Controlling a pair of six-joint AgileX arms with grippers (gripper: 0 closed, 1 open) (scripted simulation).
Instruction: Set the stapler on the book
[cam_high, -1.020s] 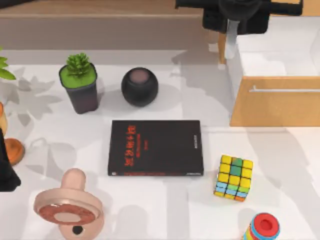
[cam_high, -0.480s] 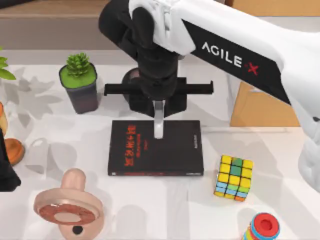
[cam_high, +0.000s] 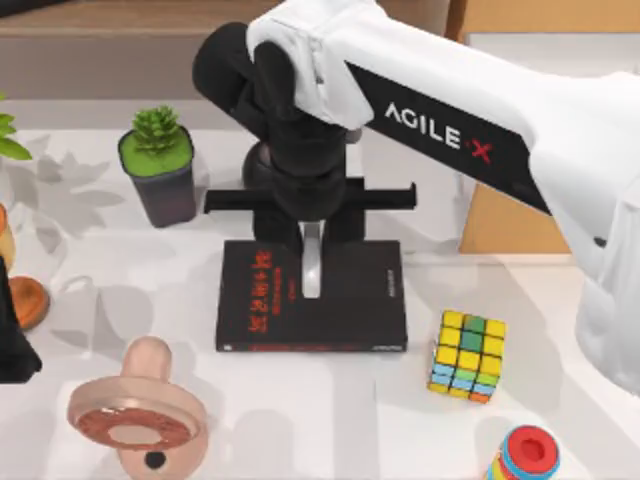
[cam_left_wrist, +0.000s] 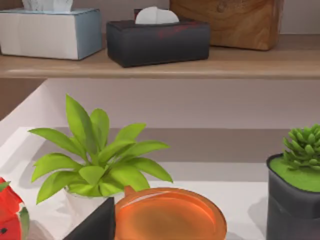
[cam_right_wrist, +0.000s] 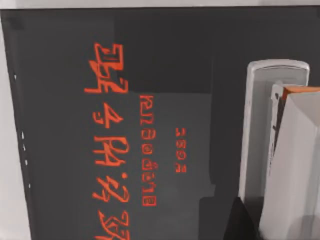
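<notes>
Pale grey-white, the stapler (cam_high: 311, 262) sits pinched in the right hand (cam_high: 311, 232), which hangs over the far half of the black book (cam_high: 350, 300). From the right wrist, the stapler (cam_right_wrist: 270, 130) lies lengthwise above the book's cover (cam_right_wrist: 150, 60), beside the red title lettering (cam_right_wrist: 112, 145); whether it touches the cover I cannot tell. The book lies flat mid-surface, with a Rubik's cube (cam_high: 467, 355) just to its right and a potted succulent (cam_high: 158, 165) beyond its far left corner. The left arm is parked at the surface's left edge; its hand's state I cannot tell.
</notes>
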